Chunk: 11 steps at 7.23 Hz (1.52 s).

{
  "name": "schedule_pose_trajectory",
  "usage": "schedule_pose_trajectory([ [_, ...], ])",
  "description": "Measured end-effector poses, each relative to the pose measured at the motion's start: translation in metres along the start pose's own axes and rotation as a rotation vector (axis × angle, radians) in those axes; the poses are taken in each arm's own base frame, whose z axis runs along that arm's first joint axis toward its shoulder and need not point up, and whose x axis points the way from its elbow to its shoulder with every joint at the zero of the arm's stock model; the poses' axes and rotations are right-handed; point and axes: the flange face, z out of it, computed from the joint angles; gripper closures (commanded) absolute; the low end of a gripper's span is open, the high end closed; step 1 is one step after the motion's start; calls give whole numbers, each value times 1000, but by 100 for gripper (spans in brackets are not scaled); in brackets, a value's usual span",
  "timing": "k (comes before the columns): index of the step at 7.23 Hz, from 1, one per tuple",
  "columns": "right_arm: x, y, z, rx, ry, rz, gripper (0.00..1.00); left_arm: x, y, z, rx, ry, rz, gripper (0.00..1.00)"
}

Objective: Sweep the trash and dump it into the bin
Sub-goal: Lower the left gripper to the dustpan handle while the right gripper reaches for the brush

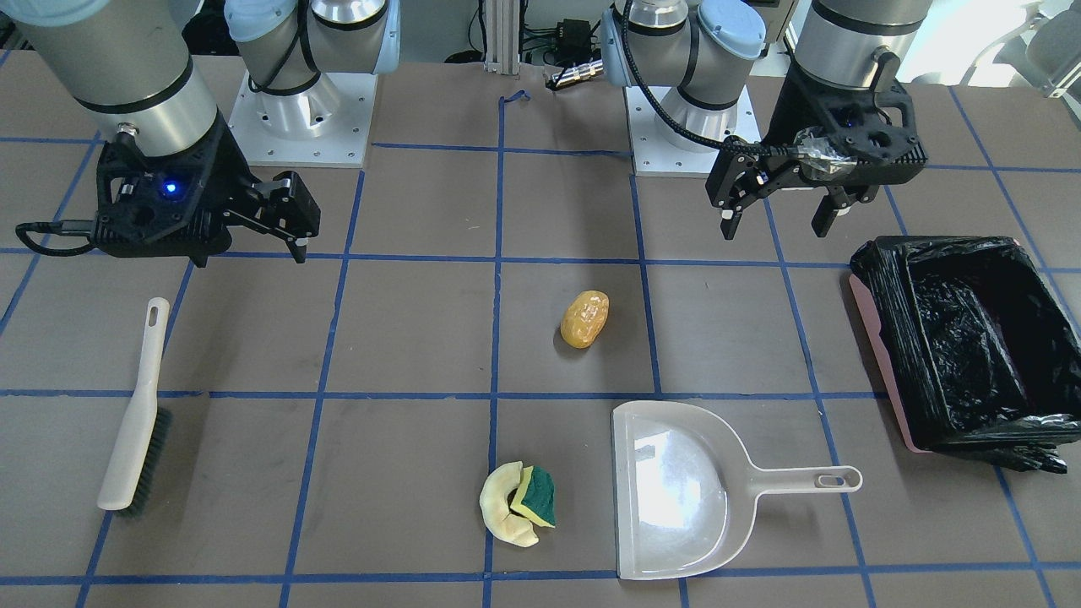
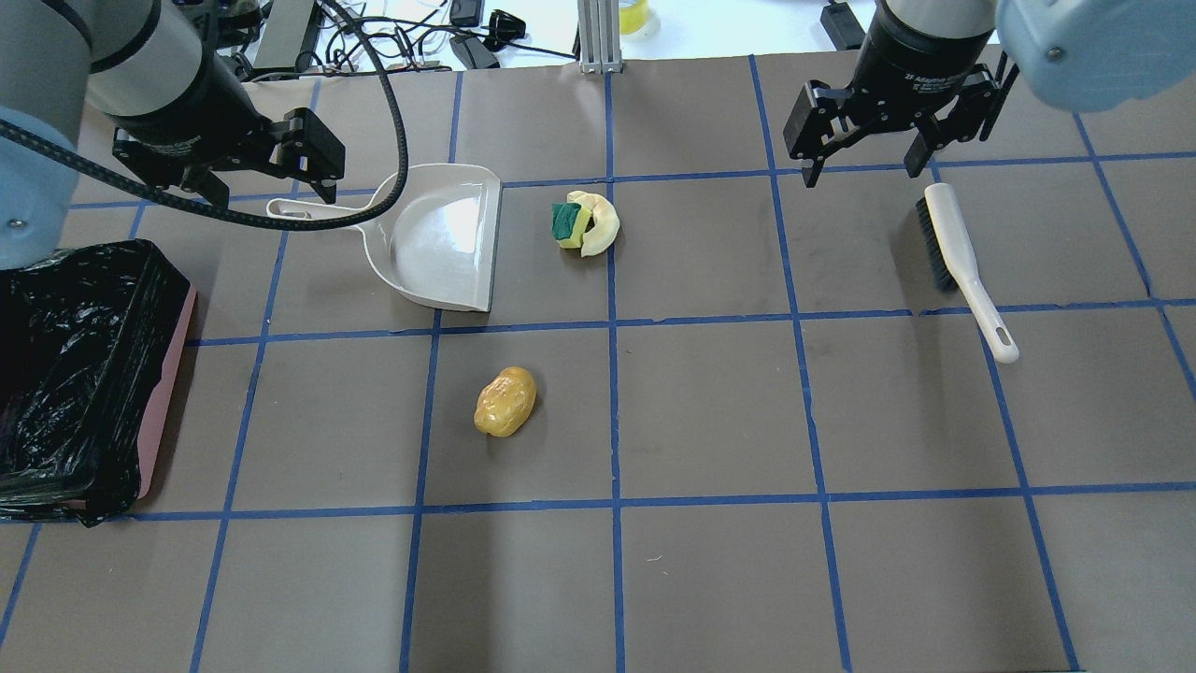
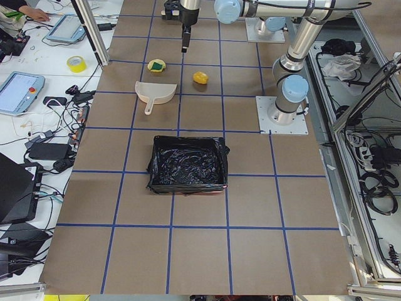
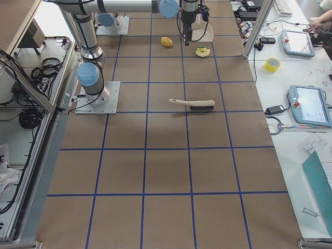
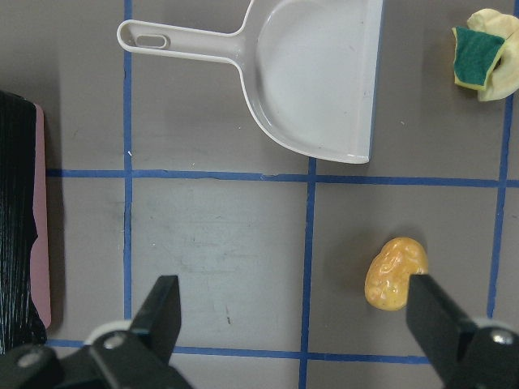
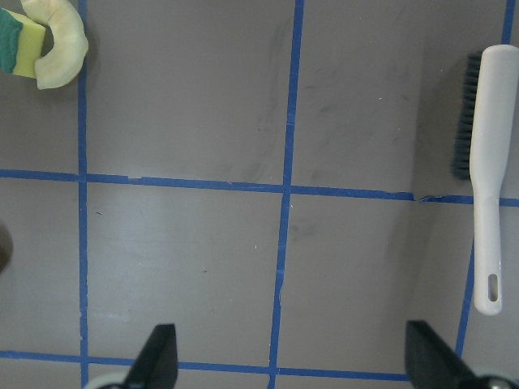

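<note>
The trash lies on the brown table: an orange-yellow potato-like lump [image 1: 584, 319] [image 2: 505, 401] [image 5: 396, 273] and, farther off, a pale yellow peel [image 1: 505, 511] [image 2: 601, 224] touching a yellow-and-green sponge [image 1: 536, 496] [image 2: 568, 222] [image 6: 18, 42]. The bin [image 1: 895, 321] [image 2: 173, 393], a pink tub with a black bag, stands at the table's end on my left. My left gripper [image 1: 777, 224] [image 2: 271, 192] [image 5: 296, 312] is open and empty, above the table between bin and lump. My right gripper [image 1: 249, 253] [image 2: 864, 168] [image 6: 292, 356] is open and empty, above bare table near the brush.
A white dustpan [image 1: 676, 490] [image 2: 439, 234] [image 5: 316, 81] lies flat next to the peel and sponge, its handle towards the bin's side. A white brush [image 1: 135, 414] [image 2: 962, 262] [image 6: 491, 162] lies on the table on my right side. Blue tape lines grid the table.
</note>
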Motion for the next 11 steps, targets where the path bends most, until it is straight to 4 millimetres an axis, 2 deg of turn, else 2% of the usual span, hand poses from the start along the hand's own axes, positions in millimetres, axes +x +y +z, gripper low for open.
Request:
schedule_pose_trajectory([
  [2,3,1,9,-17,2,9,0,2,1,-1,2,2,13,0],
  [3,15,-1,22,-14,2,26,0,3,1,-2,3,2,19,0],
  [4,40,-5,39,1,12,40,0,3,2,-2,3,2,22,0],
  [5,75,-6,60,-3,28,48,1,3,2,-2,5,2,23,0],
  [7,155,3,114,-4,45,16,1,0,-4,1,37,-1,16,0],
  [8,180,11,141,16,55,-1,1,0,-8,3,53,-1,14,0],
  [10,209,35,198,32,67,-7,9,1,-12,14,42,-9,98,0],
  [11,211,47,218,17,62,-4,14,1,-11,28,5,-12,193,0],
])
